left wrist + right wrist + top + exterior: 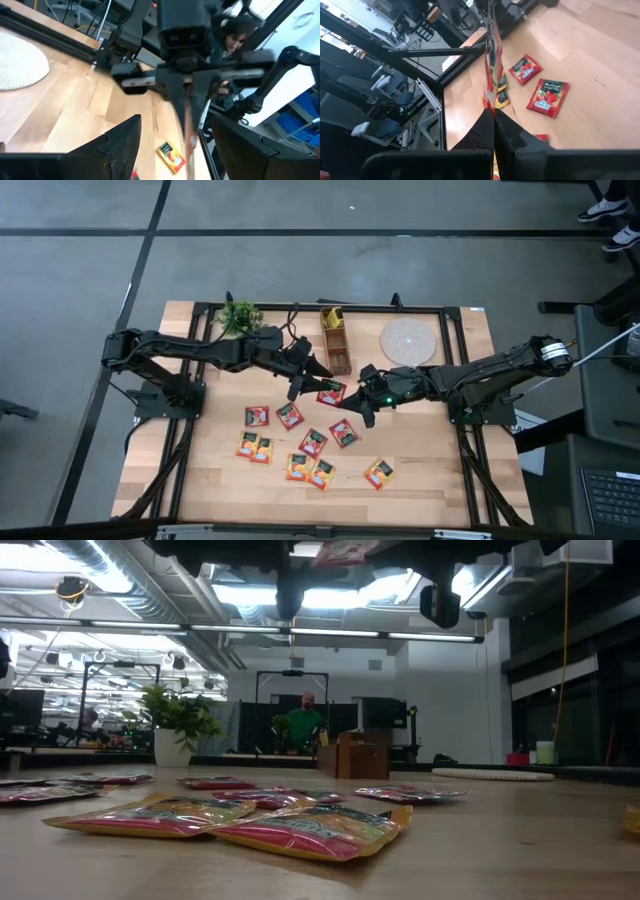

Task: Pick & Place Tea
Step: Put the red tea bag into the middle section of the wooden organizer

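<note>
Right gripper (352, 393) clenched on a red square tea sachet (331, 392), just below the brown wooden box (334, 340); left gripper (308, 378) alongside (fingers spread, released).

Bare table (440, 465) beside scattered sachets (300, 445)

light: bright ceiling strips (300, 632) | glare: overhead | blur: left wrist view

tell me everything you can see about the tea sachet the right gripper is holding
The held sachet is a thin, flat, glossy red packet, seen edge-on in the right wrist view. The right gripper is shut on its lower edge, holding it upright above the table. From above it shows red between both grippers. The open left gripper is beside it.
</note>
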Robot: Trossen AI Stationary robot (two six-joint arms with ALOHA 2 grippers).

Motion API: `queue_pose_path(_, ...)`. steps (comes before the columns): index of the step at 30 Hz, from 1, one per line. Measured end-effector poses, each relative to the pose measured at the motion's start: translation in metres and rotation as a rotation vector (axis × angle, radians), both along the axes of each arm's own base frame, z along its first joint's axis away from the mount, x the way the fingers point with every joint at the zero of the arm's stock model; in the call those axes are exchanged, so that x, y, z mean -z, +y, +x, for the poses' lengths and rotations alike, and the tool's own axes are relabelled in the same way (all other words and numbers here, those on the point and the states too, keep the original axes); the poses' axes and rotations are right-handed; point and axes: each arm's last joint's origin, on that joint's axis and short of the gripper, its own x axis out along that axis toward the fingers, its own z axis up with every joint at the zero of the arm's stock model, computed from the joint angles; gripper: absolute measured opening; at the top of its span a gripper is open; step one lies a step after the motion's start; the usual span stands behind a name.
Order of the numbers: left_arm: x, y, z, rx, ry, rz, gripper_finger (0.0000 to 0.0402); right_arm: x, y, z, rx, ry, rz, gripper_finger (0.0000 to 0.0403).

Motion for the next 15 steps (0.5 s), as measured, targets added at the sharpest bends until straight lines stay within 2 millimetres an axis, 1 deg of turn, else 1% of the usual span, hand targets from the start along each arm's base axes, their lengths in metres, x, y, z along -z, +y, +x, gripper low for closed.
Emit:
queue_pose_path(7, -0.0002, -0.0001, 0.0, 0.002, 0.0, -0.009, 0.0239, 0.0002, -0.0001, -0.0002, 0.0, 0.003, -0.002, 0.0)
queue_pose_path(9, -0.0002, -0.0002, 0.0, 0.006, 0.0, -0.01, 0.0233, 0.0004, -0.0001, -0.0003, -0.001, 0.006, -0.003, 0.0)
queue_pose_path(12, -0.0002, -0.0005, -0.0001, 0.019, 0.0, -0.012, 0.0208, 0.0005, -0.0001, -0.0004, -0.001, 0.006, -0.003, 0.0)
queue_pose_path(15, -0.0002, -0.0002, -0.0001, 0.016, 0.0, -0.011, 0.0162, 0.0005, -0.0001, -0.0004, -0.001, 0.006, -0.004, 0.0)
